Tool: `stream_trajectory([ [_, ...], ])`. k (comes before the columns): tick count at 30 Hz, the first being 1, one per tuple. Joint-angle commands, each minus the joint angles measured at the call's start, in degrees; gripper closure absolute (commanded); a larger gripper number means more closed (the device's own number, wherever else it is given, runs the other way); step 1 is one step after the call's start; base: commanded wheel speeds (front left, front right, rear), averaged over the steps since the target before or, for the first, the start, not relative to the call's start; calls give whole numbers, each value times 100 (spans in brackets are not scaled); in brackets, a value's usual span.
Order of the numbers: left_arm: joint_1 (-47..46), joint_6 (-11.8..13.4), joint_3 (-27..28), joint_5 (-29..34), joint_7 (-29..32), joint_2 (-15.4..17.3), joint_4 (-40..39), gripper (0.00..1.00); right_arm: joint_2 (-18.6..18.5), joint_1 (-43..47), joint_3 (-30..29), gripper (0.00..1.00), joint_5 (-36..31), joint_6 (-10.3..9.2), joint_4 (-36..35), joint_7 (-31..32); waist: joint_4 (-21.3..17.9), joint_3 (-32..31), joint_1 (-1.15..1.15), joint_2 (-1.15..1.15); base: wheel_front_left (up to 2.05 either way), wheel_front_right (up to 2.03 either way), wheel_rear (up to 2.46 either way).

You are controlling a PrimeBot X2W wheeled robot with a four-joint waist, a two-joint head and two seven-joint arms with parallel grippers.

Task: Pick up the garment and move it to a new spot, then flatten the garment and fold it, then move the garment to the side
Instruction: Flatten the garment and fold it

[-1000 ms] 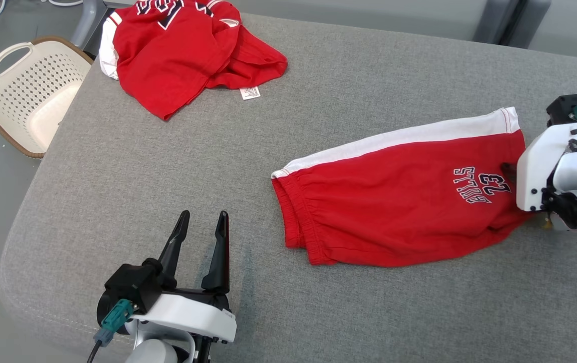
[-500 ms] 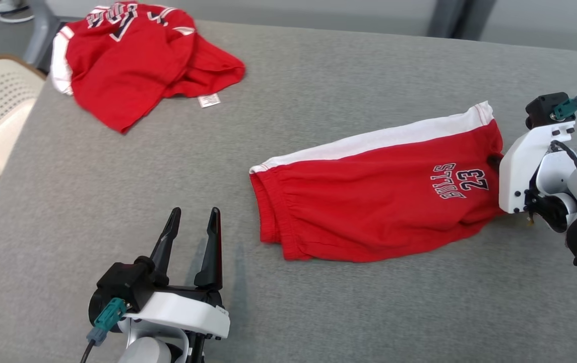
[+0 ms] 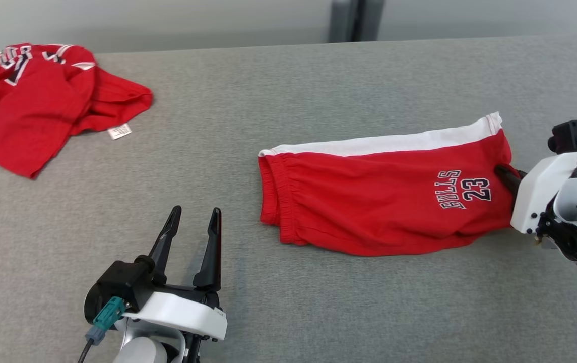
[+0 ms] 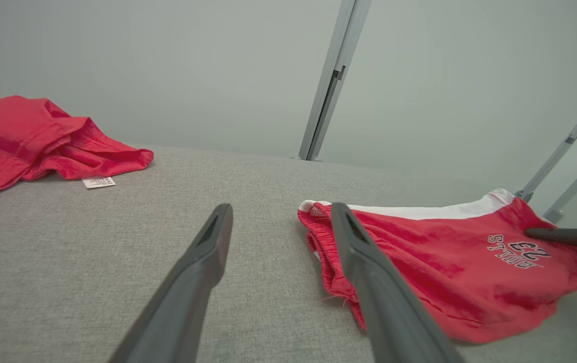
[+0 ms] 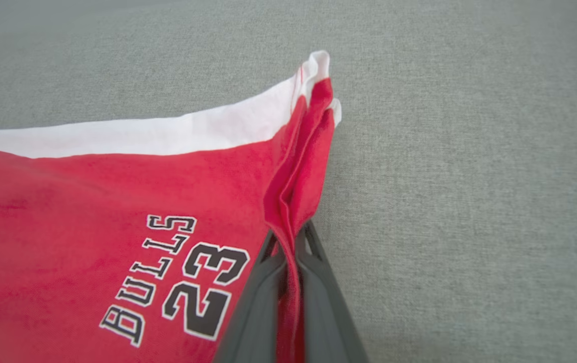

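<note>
The garment is a pair of red shorts (image 3: 369, 201) with a white side stripe and "BULLS 23" printed on it. It lies folded on the grey table, right of centre. My right gripper (image 3: 504, 174) is at the shorts' right hem and is shut on a bunched fold of the red cloth (image 5: 293, 201), which rises between its fingers (image 5: 313, 282). My left gripper (image 3: 195, 212) stands open near the table's front left, apart from the waistband of the shorts (image 4: 419, 252), with nothing between its fingers (image 4: 202, 267).
A second red garment (image 3: 31, 111) with a white label lies crumpled at the table's far left. The grey padded table (image 3: 268, 101) is bare between the two garments. Metal posts (image 4: 331, 75) stand behind the far edge.
The head camera has swung, so the whole picture has shifted and the basket has left it. My right gripper has shut on the shorts' right hem. The left gripper has stayed open.
</note>
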Motion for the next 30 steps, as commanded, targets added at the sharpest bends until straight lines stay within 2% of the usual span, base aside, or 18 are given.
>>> stream_trajectory([
  [1,-8,10,17,36,11,59,-19,0,-36,79,-36,100,62,-1,-13,-64,-147,14,0,0,0,0,0],
  [7,15,39,-19,29,61,113,-48,0,18,215,-134,100,259,-1,38,-147,-255,-2,0,0,0,0,0],
  [13,54,30,-65,1,89,125,-4,0,141,272,-178,100,453,-1,-80,-228,-200,-136,0,0,0,0,0],
  [23,190,54,-97,-88,75,110,9,0,135,175,-7,100,524,-1,-910,-323,32,-438,0,0,0,0,0],
  [30,237,77,-116,-129,59,94,-24,0,404,75,139,100,554,-1,-1404,-294,247,-556,0,0,0,0,0],
])
